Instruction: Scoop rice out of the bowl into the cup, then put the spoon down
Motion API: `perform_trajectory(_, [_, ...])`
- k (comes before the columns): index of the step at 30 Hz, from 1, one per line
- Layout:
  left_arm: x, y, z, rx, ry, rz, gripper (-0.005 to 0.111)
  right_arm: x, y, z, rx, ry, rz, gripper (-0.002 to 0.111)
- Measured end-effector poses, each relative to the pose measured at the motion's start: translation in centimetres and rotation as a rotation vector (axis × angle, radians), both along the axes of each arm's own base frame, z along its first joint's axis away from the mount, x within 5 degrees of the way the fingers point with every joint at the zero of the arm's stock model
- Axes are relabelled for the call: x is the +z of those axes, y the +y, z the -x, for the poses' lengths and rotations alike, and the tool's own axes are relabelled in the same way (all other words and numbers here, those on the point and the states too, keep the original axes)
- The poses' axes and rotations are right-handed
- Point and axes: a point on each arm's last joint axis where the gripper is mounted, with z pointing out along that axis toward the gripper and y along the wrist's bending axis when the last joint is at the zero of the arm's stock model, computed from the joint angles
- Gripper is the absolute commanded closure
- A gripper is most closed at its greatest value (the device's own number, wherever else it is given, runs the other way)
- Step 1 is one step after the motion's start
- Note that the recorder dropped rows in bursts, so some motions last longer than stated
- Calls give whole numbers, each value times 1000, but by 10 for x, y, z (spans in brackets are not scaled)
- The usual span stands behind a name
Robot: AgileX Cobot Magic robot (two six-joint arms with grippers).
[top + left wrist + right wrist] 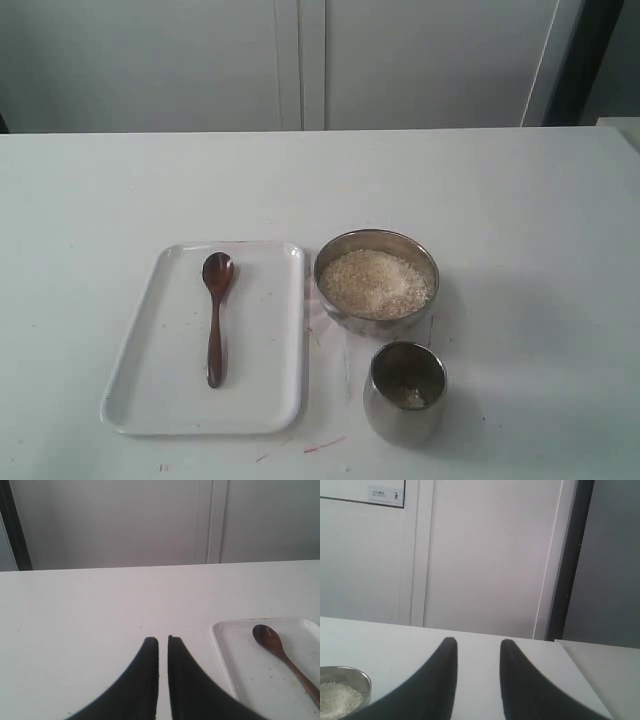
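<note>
Wide free white counter (500, 200); obstacles bunched at lower centre.
In the exterior view the upper half and the right and far left sides lie open for a pass. A white rectangular tray (265, 340) carrying a dark reddish-brown wooden spoon (215, 320) fills the lower left of centre. Just beside its right edge stands a wide shiny steel bowl (375, 325) heaped with pale rice (378, 282), and a small steel cup (400, 415) sits close below it. Only narrow gaps part the three.

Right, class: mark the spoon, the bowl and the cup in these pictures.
spoon (215, 325): exterior view, middle of its handle.
bowl (378, 327): exterior view, outer wall just below the near rim.
cup (402, 422): exterior view, near outer wall.
</note>
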Motion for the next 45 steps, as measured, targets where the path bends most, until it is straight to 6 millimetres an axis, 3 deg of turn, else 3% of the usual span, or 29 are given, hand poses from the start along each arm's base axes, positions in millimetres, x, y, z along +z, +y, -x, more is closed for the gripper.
perform_trajectory(21, [0, 0, 0, 0, 0, 0, 92, -17, -6, 0, -62, 175, -110, 79])
perform_trajectory(28, [0, 0, 0, 0, 0, 0, 92, -10, -4, 0, -47, 120, 59, 80])
perform_trajectory(30, [0, 0, 0, 0, 0, 0, 92, -10, -4, 0, -48, 121, 72, 82])
perform_trajectory(34, [0, 0, 0, 0, 0, 0, 92, -10, -4, 0, -49, 122, 80, 106])
perform_trajectory(45, [0, 0, 0, 0, 0, 0, 92, -11, -4, 0, -42, 119, -31, 108])
